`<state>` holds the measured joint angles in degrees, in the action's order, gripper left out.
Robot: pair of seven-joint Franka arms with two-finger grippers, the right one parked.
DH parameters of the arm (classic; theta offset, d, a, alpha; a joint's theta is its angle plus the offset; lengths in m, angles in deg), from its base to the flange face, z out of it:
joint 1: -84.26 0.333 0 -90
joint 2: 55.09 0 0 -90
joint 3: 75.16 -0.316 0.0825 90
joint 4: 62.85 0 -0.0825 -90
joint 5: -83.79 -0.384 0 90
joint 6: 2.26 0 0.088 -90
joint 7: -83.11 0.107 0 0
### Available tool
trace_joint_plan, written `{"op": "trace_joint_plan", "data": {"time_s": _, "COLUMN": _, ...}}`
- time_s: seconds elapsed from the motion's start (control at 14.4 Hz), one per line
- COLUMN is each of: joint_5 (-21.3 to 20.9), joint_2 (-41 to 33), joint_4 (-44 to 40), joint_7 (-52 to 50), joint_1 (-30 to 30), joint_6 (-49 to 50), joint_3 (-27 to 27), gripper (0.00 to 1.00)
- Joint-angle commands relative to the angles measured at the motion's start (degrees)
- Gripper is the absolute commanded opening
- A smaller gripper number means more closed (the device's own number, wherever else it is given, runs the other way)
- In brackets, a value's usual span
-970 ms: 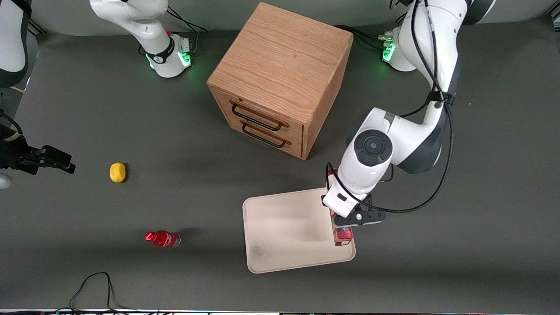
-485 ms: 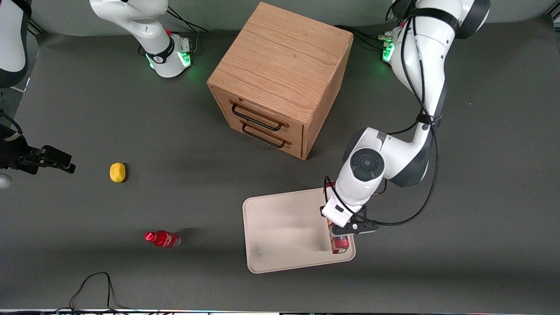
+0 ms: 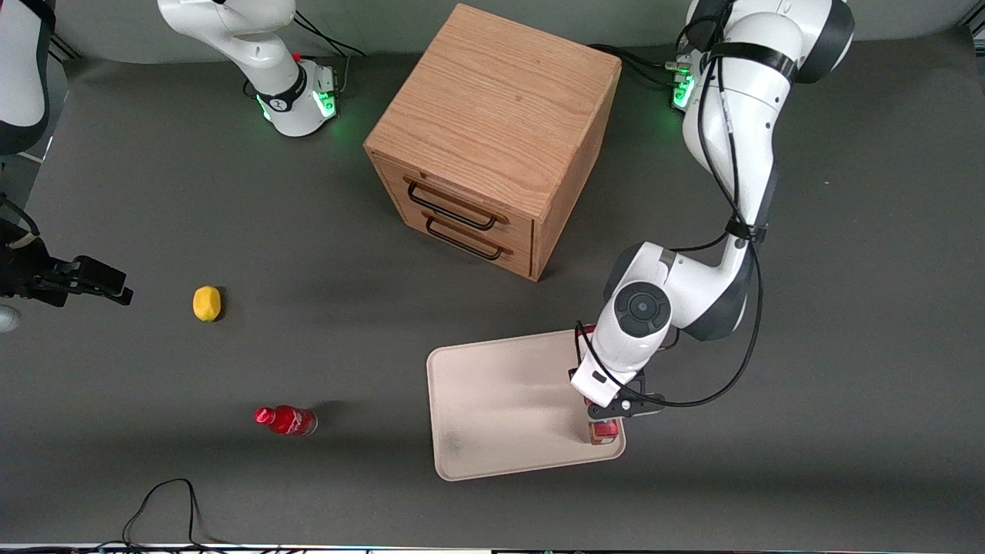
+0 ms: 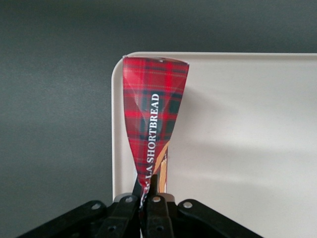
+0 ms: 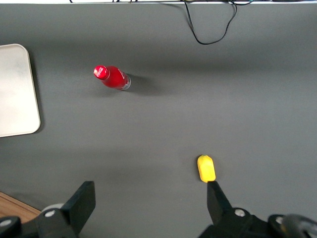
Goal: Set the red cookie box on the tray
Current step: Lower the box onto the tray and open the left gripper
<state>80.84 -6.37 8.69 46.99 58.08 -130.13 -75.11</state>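
The red cookie box (image 3: 604,432), a slim tartan carton with white lettering (image 4: 153,109), hangs over the edge of the cream-white tray (image 3: 492,400) that lies toward the working arm's end of the table. My left gripper (image 3: 618,406) is shut on the carton's upper part, its fingers (image 4: 157,186) pinching it flat. The carton's lower end points at the tray's corner (image 4: 121,64) nearest the front camera. I cannot tell whether it touches the tray surface (image 4: 237,148). The arm's wrist hides most of the carton in the front view.
A wooden two-drawer cabinet (image 3: 492,138) stands farther from the front camera than the tray. A small red bottle (image 3: 285,420) and a yellow fruit (image 3: 206,303) lie toward the parked arm's end. A black cable (image 3: 165,500) loops near the table's front edge.
The gripper has come down toward the tray with the carton in it, and drifted slightly nearer the front camera. The carton's lower end now sits close to the tray's corner.
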Motion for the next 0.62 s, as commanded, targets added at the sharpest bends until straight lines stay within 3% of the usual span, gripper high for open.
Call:
{"op": "trace_joint_plan", "data": {"time_s": 0.0, "joint_5": -1.10, "joint_2": -0.03, "joint_4": 0.53, "joint_7": -0.88, "joint_1": 0.25, "joint_6": -2.38, "joint_3": -0.14, "gripper": 0.00}}
{"op": "trace_joint_plan", "data": {"time_s": 0.14, "joint_5": -1.10, "joint_2": -0.03, "joint_4": 1.32, "joint_7": -0.97, "joint_1": 0.25, "joint_6": -3.71, "joint_3": -0.13, "gripper": 0.00}}
{"op": "trace_joint_plan", "data": {"time_s": 0.21, "joint_5": -1.18, "joint_2": -0.03, "joint_4": 1.32, "joint_7": -1.05, "joint_1": 0.25, "joint_6": -3.88, "joint_3": -0.14, "gripper": 0.57}}
{"op": "trace_joint_plan", "data": {"time_s": 0.28, "joint_5": -1.53, "joint_2": -0.20, "joint_4": 1.32, "joint_7": -1.66, "joint_1": 0.25, "joint_6": -3.80, "joint_3": -0.14, "gripper": 1.00}}
{"op": "trace_joint_plan", "data": {"time_s": 0.55, "joint_5": -1.54, "joint_2": -0.47, "joint_4": 1.32, "joint_7": -2.11, "joint_1": 0.34, "joint_6": -3.71, "joint_3": -0.14, "gripper": 1.00}}
